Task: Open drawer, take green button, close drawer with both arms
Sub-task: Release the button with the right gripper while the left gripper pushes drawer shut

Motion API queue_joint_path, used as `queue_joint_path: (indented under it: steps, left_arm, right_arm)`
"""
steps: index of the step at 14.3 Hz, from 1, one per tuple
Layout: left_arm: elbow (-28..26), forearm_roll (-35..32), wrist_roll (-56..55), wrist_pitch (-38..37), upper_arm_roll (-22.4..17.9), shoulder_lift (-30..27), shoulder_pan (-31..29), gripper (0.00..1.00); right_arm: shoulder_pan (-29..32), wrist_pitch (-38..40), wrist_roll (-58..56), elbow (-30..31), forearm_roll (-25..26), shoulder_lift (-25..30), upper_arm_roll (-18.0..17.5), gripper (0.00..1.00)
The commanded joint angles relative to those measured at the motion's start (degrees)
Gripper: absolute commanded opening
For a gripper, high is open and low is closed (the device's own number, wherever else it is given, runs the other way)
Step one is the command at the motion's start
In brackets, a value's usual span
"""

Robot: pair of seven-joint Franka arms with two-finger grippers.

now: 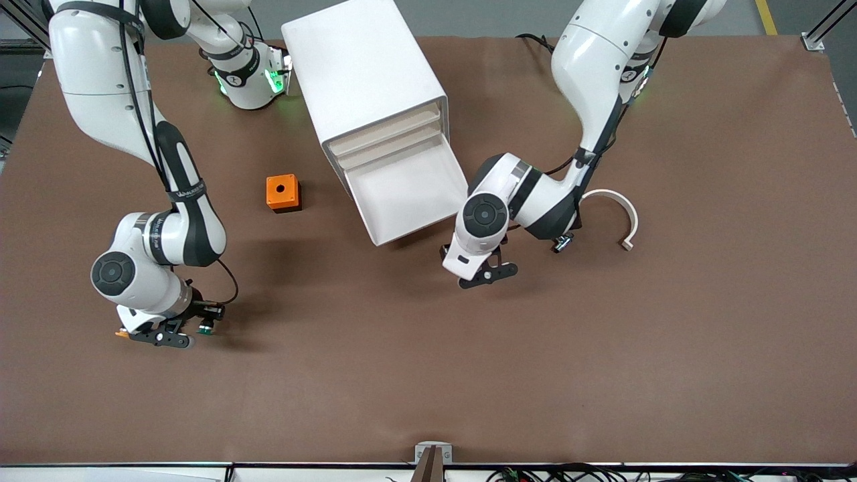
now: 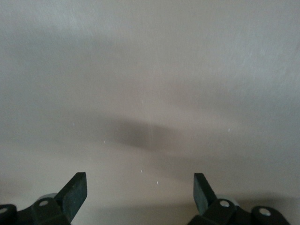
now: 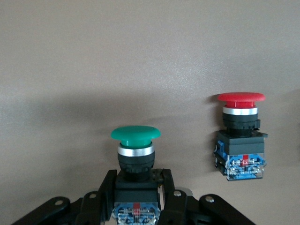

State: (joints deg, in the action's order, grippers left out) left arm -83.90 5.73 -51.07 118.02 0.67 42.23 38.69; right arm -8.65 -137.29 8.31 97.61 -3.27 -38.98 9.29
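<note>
The white cabinet lies in the middle of the table with one drawer pulled out; its white tray shows nothing inside. My right gripper is low over the table toward the right arm's end. In the right wrist view it is shut on the black body of the green-capped button. My left gripper hangs open and empty over bare table just in front of the open drawer; the left wrist view shows its tips spread wide over brown table.
A red-capped button lies on the table close beside the held green one. An orange box with a round hole sits beside the cabinet toward the right arm's end. A white curved piece lies toward the left arm's end.
</note>
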Motion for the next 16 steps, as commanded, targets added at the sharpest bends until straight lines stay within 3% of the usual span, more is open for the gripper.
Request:
queue_joint_path:
  steps: [1,5,10,11,12,13,14,16]
  left_arm:
    - [-1.09,0.95,-2.71,1.33,-0.32,-0.74,2.26,1.00]
    - [-1.97,4.99,-3.16,6.34,1.00,0.49,4.11,1.00]
    - [-1.79,7.71,-3.34,7.31,3.54,0.84,5.08,1.00]
    - [-1.88,8.24,-3.60,7.31,4.33,0.84,5.52,1.00]
    - [-1.88,8.42,-5.34,7.23,4.69,0.84,6.13,1.00]
    - [-1.88,8.51,-7.53,7.23,4.87,0.84,7.35,1.00]
    - [-1.88,8.51,-9.04,7.23,5.04,0.84,8.24,1.00]
    - [-2.32,9.12,-12.37,6.96,5.66,0.84,10.17,1.00]
  right_arm:
    - [1.18,0.09,-0.84,-3.65,-0.77,-2.85,-1.02,0.01]
    - [1.45,0.00,-1.10,-5.06,-0.77,-4.61,-1.11,0.01]
    - [1.54,-1.32,-1.28,-5.59,-0.94,-5.49,-1.20,0.02]
    - [1.54,-1.32,-1.28,-5.59,-0.94,-5.49,-1.20,0.07]
    - [1.45,-1.32,-1.36,-5.59,-0.94,-5.49,-1.20,0.33]
    - [1.45,-1.40,-1.37,-5.59,-0.94,-5.67,-1.20,0.78]
    - [1.45,-2.10,-1.28,-5.59,-1.12,-5.67,-1.20,1.00]
    - [1.27,-2.11,-1.28,-5.59,-1.12,-5.50,-1.20,1.00]
